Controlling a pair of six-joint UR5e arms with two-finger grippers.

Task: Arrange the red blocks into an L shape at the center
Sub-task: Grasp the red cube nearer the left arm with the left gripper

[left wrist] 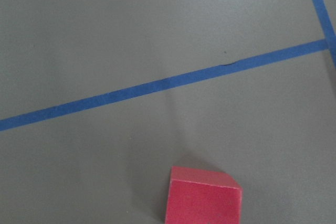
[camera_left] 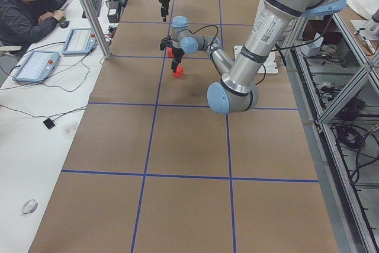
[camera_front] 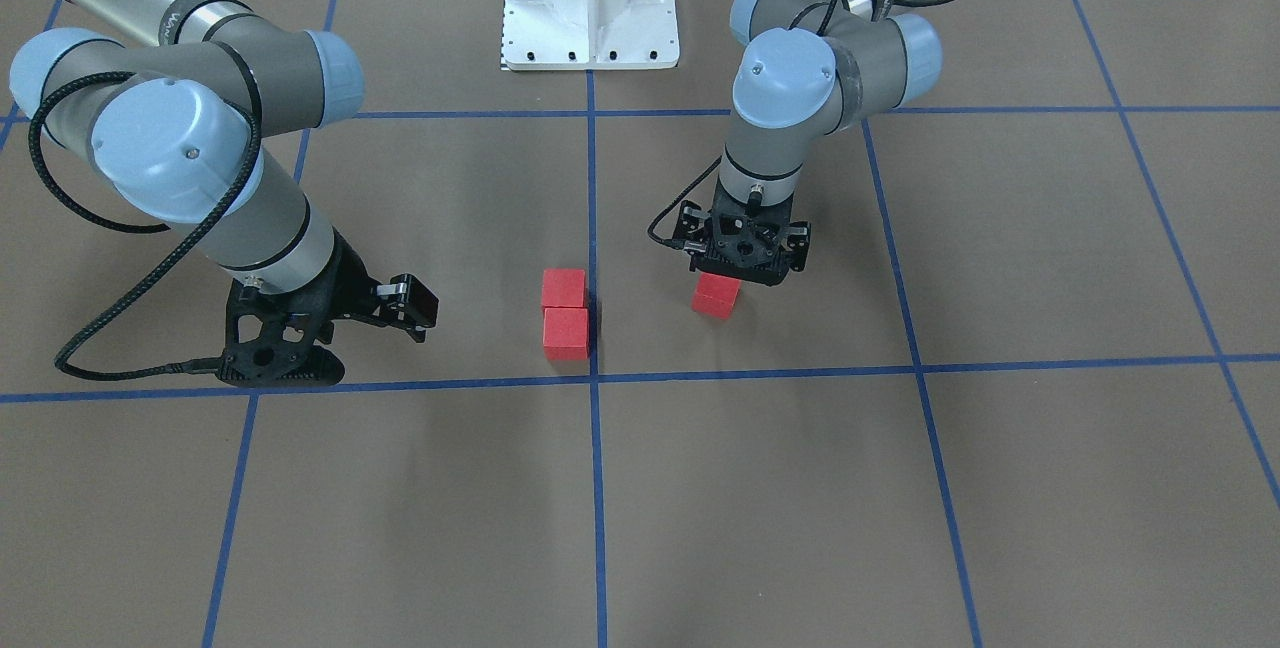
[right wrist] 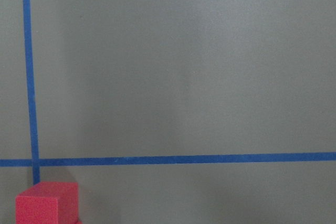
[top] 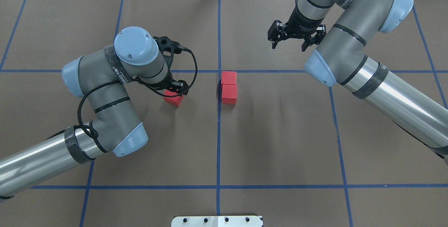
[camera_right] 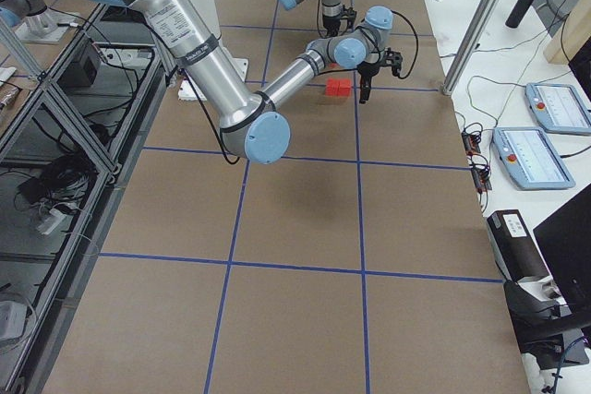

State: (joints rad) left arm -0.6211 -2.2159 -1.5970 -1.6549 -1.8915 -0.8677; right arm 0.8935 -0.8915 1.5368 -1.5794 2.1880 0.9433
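Okay, the left pincer (camera_front: 740,268) hung right above the third red block (camera_front: 716,298), which was on the robot's left of the long blue line, apart from the others. It was not clamped on the block, just over it; the fingers were wide open. The right pincer (top: 288,46) hung spread apart, empty, well off to the side. The two red blocks (camera_front: 565,313) lay touching in a row just beside the center (camera_front: 594,377) on the counter (camera_front: 760,488), on the robot's right of the line.

Risks, as I judged them:
- A shallow or off-middle grip could let the cube twist or drop on the way over.
- Coming in too low or too close could knock the pair and break its line.
- Setting it end-on would make a straight row, not an L; it needed to go against the side of an end block.
- A gap left at release would spoil the shape.
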